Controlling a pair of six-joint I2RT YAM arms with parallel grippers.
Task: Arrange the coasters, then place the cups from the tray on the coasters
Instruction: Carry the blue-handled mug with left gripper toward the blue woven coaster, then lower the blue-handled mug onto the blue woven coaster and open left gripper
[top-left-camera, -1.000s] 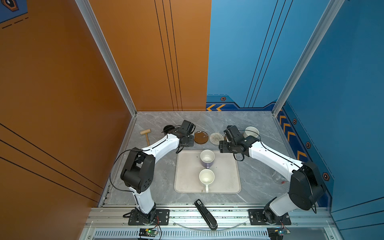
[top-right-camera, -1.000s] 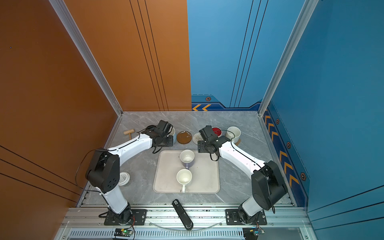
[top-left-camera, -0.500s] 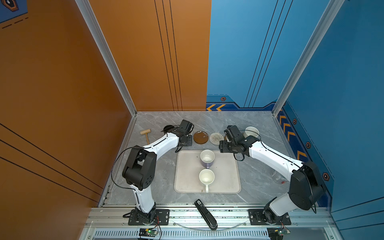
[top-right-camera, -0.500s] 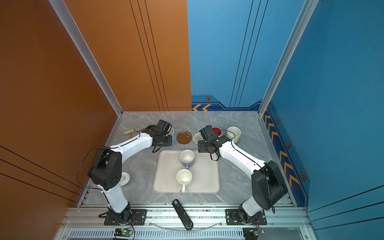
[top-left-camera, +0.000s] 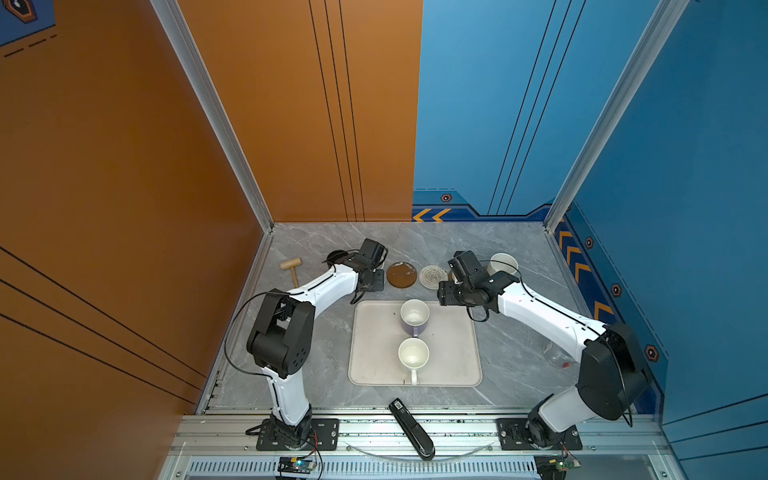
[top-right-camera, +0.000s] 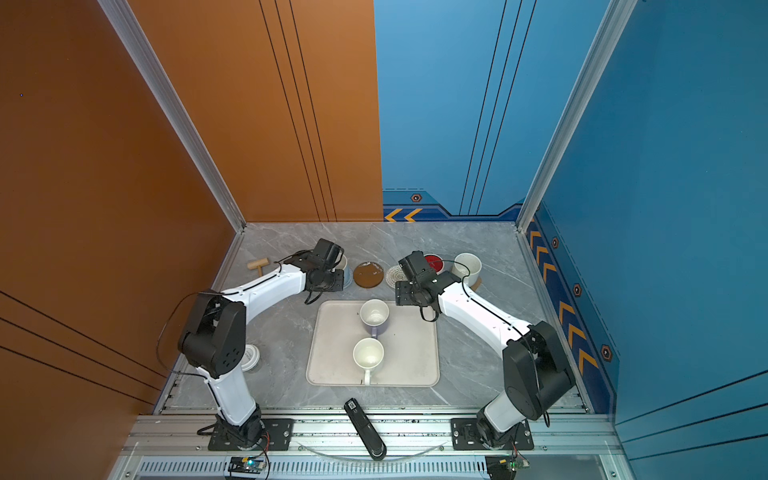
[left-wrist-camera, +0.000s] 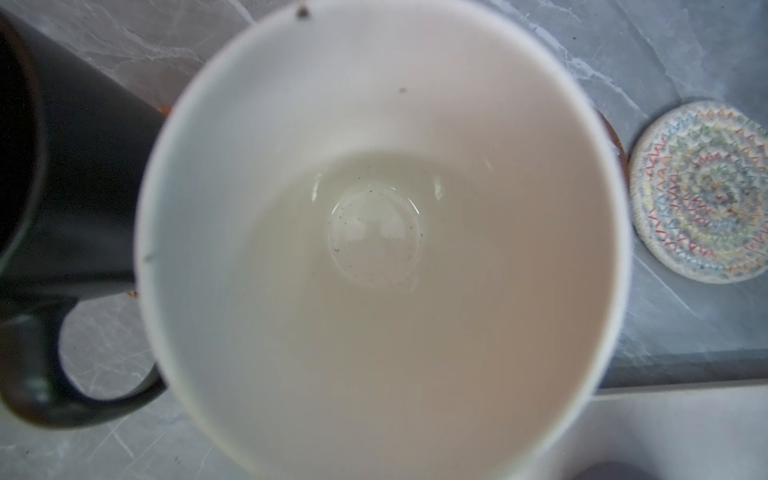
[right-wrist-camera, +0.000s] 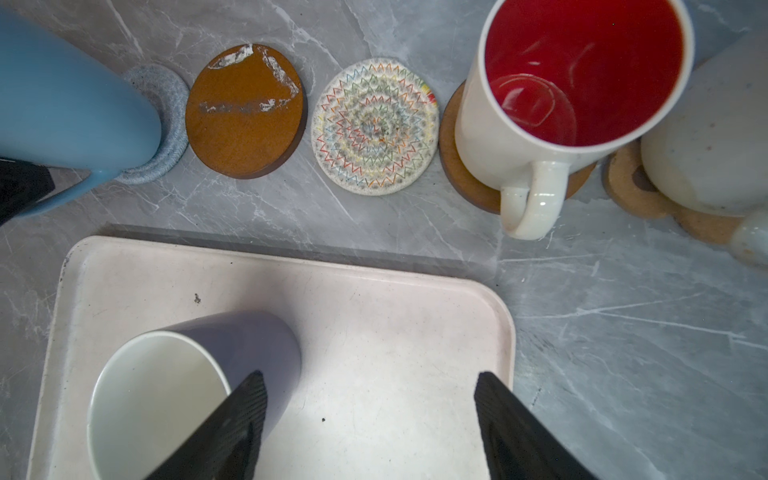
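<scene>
The tray (top-left-camera: 451, 365) holds two cups, the lavender cup (top-left-camera: 413, 319) and the plain white cup (top-left-camera: 412, 356), with the spread, empty right fingers (right-wrist-camera: 237, 428) above it. Four others sit on coasters (the left fingers (right-wrist-camera: 16, 187) clasp the light blue cup (right-wrist-camera: 62, 95) on the grey coaster (right-wrist-camera: 168, 120)). The brown disc (top-left-camera: 401, 275) and the white crocheted round (top-left-camera: 433, 276) wait bare.

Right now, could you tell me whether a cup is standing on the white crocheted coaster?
No, the white crocheted coaster lies bare, between the equally bare brown disc and the red-lined mug on its own coaster.
</scene>
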